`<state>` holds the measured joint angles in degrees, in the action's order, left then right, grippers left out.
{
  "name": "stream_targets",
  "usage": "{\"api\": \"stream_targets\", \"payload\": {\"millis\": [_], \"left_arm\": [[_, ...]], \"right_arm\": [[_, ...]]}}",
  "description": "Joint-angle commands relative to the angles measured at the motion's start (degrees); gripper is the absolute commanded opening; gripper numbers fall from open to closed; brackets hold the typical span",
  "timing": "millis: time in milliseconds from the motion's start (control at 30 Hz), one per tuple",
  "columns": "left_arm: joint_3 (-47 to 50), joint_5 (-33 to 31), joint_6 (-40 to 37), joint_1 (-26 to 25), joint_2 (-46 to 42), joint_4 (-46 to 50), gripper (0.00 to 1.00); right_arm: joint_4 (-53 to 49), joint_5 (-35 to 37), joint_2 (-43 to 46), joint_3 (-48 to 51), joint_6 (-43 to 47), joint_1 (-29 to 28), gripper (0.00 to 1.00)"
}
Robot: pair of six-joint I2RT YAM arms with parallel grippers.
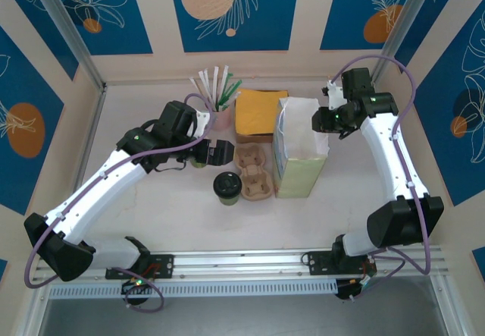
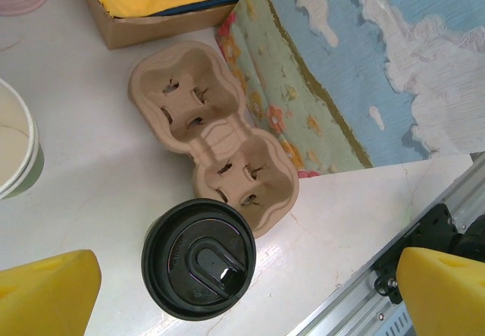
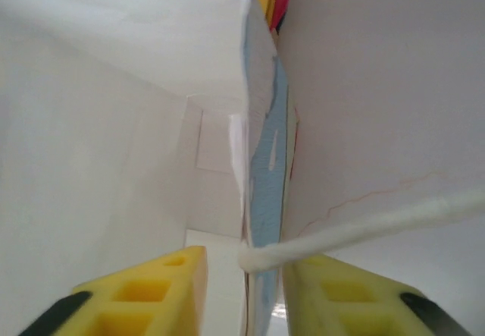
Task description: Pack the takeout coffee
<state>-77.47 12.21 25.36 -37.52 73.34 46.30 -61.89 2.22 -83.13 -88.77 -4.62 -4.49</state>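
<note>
The takeout coffee [image 1: 227,186], an olive-green cup with a black lid [image 2: 198,259], stands on the table beside the near end of the cardboard cup carrier [image 1: 254,173] [image 2: 216,135]. My left gripper [image 1: 218,154] [image 2: 242,298] hovers over it, open wide. The lid lies between the two yellow fingers [image 2: 45,294], nearer the left one and touching neither. My right gripper [image 1: 327,121] [image 3: 246,298] is at the rim of the upright paper bag [image 1: 301,154]. Its jaws stand slightly apart, one on each side of the bag's wall [image 3: 261,169], with the white rope handle [image 3: 364,230] crossing in front.
A lidless green cup [image 2: 15,150] stands to the left of the carrier. Behind it are a pink cup of straws [image 1: 220,105] and a cardboard box with a yellow top [image 1: 260,112]. The bag [image 2: 341,70] stands right of the carrier. An aluminium rail [image 1: 242,264] runs along the near edge.
</note>
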Motion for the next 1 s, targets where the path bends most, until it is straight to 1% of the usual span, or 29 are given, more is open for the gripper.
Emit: {"api": "stream_targets", "payload": {"millis": [0,33,100,200,333,400,467,600,700,800,967], "left_arm": [[-0.4,0.5,-1.2,0.5,0.5,1.4,1.0],[-0.3,0.4,-1.3,0.5,0.3,1.4,1.0],[-0.2,-0.3,-1.2,0.4,0.0,1.4,1.0],[-0.2,-1.8,-1.1,0.4,-0.3,1.4,1.0],[-0.1,-3.6,-0.7,0.6,-0.6,1.0,1.0],[-0.2,-5.2,-0.3,0.6,-0.7,1.0,1.0],[-0.4,-8.9,0.8,0.6,-0.9,1.7,1.0],[-0.2,-15.1,2.6,1.2,-2.1,3.2,1.0],[0.4,-19.1,3.8,1.7,-3.4,4.5,1.0],[1.4,-20.1,4.7,2.4,-4.7,5.0,1.0],[3.2,-19.0,5.4,3.0,-6.5,5.3,1.0]], "right_arm": [[-2.9,2.4,0.2,-2.6,-1.5,-0.1,0.42],[-3.4,3.0,0.6,-3.0,-2.2,-0.2,0.42],[-4.3,5.5,2.0,-3.4,-4.2,-0.4,0.48],[-5.5,9.3,5.0,-3.9,-7.4,-1.3,0.54],[-7.8,14.9,8.4,-6.0,-11.4,-5.2,0.55],[-10.1,18.4,9.0,-8.1,-14.4,-8.6,0.56],[-12.2,20.8,9.0,-10.3,-17.5,-12.0,0.55],[-14.9,26.9,7.4,-15.7,-22.7,-21.8,0.54],[-15.9,30.1,4.7,-20.0,-25.9,-29.2,0.54],[-17.3,32.6,-0.1,-25.3,-27.8,-36.0,0.54],[-21.1,32.4,-11.0,-35.7,-30.1,-42.8,0.52]]}}
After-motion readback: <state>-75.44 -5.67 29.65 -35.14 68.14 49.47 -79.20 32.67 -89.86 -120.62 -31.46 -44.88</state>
